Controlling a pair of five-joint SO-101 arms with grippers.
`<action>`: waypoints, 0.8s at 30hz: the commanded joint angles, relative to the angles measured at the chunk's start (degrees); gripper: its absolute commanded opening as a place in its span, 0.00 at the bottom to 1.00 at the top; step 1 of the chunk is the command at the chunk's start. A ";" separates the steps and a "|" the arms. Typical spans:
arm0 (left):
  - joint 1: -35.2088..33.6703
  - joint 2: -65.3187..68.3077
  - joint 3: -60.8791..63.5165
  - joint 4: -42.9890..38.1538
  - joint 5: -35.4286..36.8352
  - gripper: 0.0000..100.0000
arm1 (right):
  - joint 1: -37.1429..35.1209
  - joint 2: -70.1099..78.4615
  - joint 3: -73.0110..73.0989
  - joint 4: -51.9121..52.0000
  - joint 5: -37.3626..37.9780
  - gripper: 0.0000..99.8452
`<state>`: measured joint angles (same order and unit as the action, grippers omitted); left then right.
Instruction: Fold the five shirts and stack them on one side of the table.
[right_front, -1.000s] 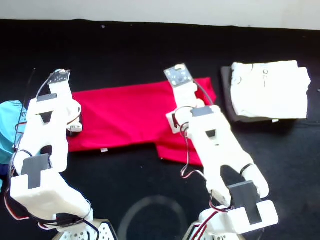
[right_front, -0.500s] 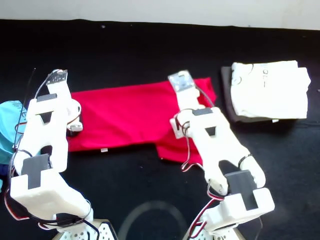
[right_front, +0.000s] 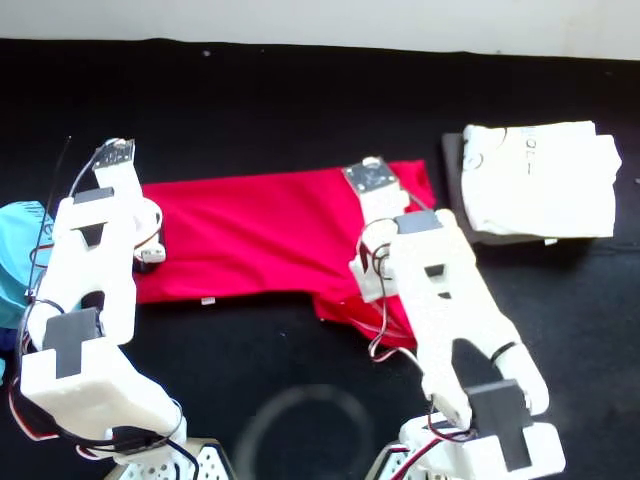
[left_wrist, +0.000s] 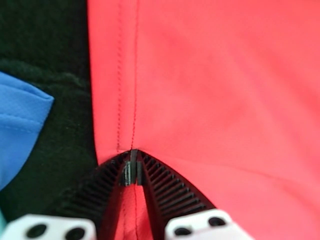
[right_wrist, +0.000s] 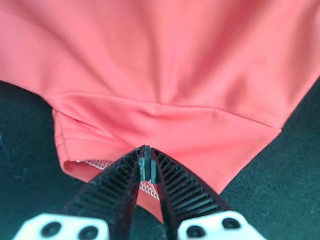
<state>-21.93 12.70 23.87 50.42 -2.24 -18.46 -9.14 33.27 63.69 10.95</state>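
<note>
Far left edge of the high view: a blue shirt (right_front: 14, 262), unfolded and bunched, cut off by the frame, on the black tabletop (right_front: 250, 100). Just right of it, the left gripper (left_wrist: 132, 172), closed tight on the stitched hem of the red shirt (right_front: 250, 232), a thin pinch of cloth between the ribbed jaws.

Across the middle of the frame, that red shirt, laid out long and fairly flat. Left end near the blue one, right end reaching close to the pile. At its lower right, a flap (right_front: 335, 305) of red cloth, perhaps a sleeve, hanging toward the bottom of the frame. Over that right end, the right gripper (right_wrist: 146, 170), likewise clamped shut on a doubled edge of red cloth, pale seam stitching just beside the tips.

Upper right: a white shirt (right_front: 540, 178), folded, resting on a dark shirt (right_front: 453, 190), also folded, dark edge peeking out at left and below. Probably the start of the stack, so two done by that reading.

Handling, as a judgement: light, limp, thin knit. Sags and slides rather than holding a crease. Best taken at hems and corners, both ends at once, kept taut. Liable to slip from a shallow pinch, or to drag on the tabletop and rumple.
</note>
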 joint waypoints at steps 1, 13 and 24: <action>-0.31 0.13 0.13 -2.46 0.53 0.01 | 0.31 -1.54 -1.63 0.22 0.09 0.01; -0.31 0.13 0.13 -2.55 0.53 0.01 | -9.98 -2.24 -1.63 8.92 0.00 0.01; -0.31 0.13 0.13 -2.55 0.53 0.01 | 6.99 -2.77 -4.26 -25.36 0.00 0.01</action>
<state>-21.93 12.70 23.87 50.24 -2.24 -16.70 -13.89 33.27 51.91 11.03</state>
